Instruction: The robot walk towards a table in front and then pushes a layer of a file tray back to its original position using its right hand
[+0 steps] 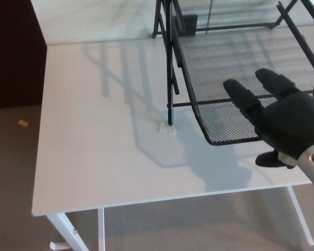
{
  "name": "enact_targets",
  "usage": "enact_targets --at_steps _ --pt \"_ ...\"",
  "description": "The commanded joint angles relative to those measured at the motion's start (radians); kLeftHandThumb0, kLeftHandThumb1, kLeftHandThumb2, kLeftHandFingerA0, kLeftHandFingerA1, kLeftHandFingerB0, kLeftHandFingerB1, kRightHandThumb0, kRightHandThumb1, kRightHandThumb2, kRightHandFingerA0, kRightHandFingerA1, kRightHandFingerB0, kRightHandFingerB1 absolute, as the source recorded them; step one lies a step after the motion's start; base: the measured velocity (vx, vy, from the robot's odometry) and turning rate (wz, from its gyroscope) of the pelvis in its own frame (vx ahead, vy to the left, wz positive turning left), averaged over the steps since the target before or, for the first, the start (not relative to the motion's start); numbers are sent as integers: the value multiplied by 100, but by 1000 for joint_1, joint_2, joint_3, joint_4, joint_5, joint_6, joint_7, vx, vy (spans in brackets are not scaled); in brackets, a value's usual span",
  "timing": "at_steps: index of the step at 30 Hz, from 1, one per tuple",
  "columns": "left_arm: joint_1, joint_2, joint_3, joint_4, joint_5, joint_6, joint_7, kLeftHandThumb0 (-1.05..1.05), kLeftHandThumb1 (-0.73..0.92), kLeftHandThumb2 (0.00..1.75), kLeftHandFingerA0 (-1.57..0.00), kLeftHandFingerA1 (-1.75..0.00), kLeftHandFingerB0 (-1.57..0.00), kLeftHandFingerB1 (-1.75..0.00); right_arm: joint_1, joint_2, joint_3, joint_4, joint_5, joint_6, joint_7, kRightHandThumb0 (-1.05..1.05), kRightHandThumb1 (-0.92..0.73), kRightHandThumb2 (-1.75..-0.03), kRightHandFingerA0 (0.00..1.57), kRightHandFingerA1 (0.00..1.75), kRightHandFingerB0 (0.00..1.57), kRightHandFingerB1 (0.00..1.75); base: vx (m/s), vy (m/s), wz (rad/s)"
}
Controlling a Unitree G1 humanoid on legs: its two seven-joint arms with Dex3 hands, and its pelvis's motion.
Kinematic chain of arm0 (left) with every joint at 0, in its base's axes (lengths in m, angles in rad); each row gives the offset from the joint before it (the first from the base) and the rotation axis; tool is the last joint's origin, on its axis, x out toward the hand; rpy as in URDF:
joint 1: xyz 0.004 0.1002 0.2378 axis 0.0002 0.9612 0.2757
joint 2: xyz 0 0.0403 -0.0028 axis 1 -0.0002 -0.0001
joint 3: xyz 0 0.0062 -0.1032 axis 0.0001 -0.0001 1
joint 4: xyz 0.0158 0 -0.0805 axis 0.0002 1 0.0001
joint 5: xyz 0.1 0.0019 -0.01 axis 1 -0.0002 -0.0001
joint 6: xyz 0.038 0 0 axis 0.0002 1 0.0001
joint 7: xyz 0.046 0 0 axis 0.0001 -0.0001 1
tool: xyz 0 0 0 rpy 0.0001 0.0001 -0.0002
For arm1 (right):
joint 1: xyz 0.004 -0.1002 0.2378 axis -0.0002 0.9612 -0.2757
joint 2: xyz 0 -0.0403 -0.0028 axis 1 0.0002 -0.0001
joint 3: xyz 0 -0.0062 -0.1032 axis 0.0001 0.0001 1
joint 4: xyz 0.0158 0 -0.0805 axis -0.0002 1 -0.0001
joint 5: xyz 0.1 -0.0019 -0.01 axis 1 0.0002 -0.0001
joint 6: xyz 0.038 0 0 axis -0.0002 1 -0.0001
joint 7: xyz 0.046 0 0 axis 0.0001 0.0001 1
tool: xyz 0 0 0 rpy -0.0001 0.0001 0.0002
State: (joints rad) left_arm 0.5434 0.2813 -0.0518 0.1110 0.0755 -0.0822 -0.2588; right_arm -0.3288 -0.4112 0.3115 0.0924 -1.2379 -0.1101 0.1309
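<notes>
The right hand [288, 128], fingers spread and grasping nothing, was set flat against the front rim of the mesh tray layer [220, 94], apparently to push it, since the layer jutted from its black frame [170, 68] over the white table [94, 130].

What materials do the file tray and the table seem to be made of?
File tray: likely metal, matte black; fine see-through wire mesh with thin rod frame. Table: smooth pale top, maybe laminate or painted board, slightly glossy with soft reflections; white legs look like metal.
</notes>
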Motion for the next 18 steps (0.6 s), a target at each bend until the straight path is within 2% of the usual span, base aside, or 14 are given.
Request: enact_targets --at_steps 1,9,15,18 --pt "1 15 -1 -8 11 36 -1 -24 70 61 -47 -40 -39 -37 -33 -26 15 54 2 69 21 -86 -52 -84 0 0 0 0 0 0 0" --pt "0 18 -2 2 18 27 2 -24 70 61 -47 -40 -40 -37 -51 -43 27 24 12 90 48 -83 -49 -82 0 0 0 1 0 0 0" --pt "-8 20 -3 9 22 25 3 -25 70 61 -47 -40 -40 -37 6 -63 12 -89 55 90 82 -77 -47 -79 0 0 0 1 0 0 0" --pt "-8 23 -5 9 27 24 3 -24 70 62 -47 -40 -39 -37 42 -76 7 -141 75 85 89 -80 -49 -83 0 1 0 0 0 0 0"
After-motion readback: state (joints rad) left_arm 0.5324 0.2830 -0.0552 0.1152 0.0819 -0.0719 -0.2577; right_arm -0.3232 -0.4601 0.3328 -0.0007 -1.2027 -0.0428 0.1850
